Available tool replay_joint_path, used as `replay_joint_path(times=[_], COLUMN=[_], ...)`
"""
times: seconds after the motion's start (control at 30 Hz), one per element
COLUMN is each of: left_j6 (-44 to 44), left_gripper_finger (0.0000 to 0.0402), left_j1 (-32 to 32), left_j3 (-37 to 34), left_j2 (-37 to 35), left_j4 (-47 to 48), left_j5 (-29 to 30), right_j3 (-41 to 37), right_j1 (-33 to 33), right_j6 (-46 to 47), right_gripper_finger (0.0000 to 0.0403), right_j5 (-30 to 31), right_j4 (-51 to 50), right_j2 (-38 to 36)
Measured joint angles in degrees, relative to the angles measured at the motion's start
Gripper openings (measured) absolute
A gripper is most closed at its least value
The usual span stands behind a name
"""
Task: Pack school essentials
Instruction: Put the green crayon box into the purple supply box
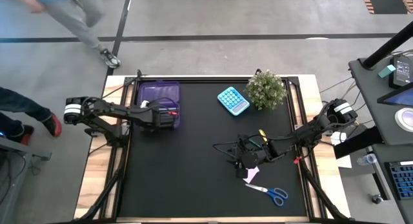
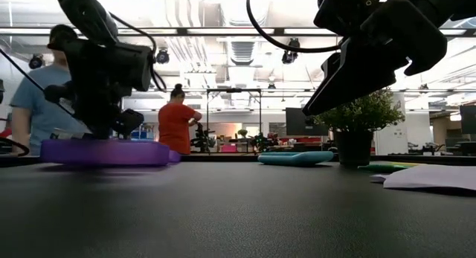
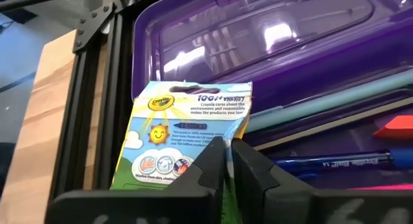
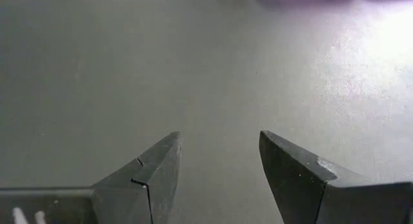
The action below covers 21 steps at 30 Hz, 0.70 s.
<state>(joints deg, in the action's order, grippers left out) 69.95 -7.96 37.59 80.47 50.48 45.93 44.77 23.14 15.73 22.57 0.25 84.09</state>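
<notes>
Left pincer (image 3: 224, 161) pinching the crayon pack (image 3: 184, 137) over the purple case (image 1: 159, 95) at upper left of the high view, looking light, thin, bendy cardboard, better nipped by an edge, right pincer (image 4: 219, 179) hanging open mid-counter.

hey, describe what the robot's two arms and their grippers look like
Both arms are dark, near-black jointed links with a white band near each base and black cables looping along them. The left gripper has two dark, wedge-shaped fingers tapering to blunt tips; the right gripper has the same matte, angular fingers.
</notes>
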Motion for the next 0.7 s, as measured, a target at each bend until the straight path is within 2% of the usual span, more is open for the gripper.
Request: replay_joint_path(times=[0.53, 0.63, 0.7], left_j6=[0.0, -2.9, -3.1], left_gripper_finger=[0.0139, 0.0152, 0.0154], left_j1=[2.4, 2.8, 2.8], left_j3=[3.1, 5.3, 7.4], left_j2=[0.0, 0.0, 0.0], left_j4=[-0.4, 2.2, 7.3], left_j5=[-2.5, -2.6, -2.6], right_j3=[0.0, 0.0, 0.0], right_j1=[0.0, 0.0, 0.0], right_j6=[0.1, 0.1, 0.1], right_gripper_finger=[0.0201, 0.0201, 0.0201], right_j5=[0.0, 0.0, 0.0], right_j4=[0.0, 0.0, 0.0], right_j2=[0.0, 0.0, 0.0])
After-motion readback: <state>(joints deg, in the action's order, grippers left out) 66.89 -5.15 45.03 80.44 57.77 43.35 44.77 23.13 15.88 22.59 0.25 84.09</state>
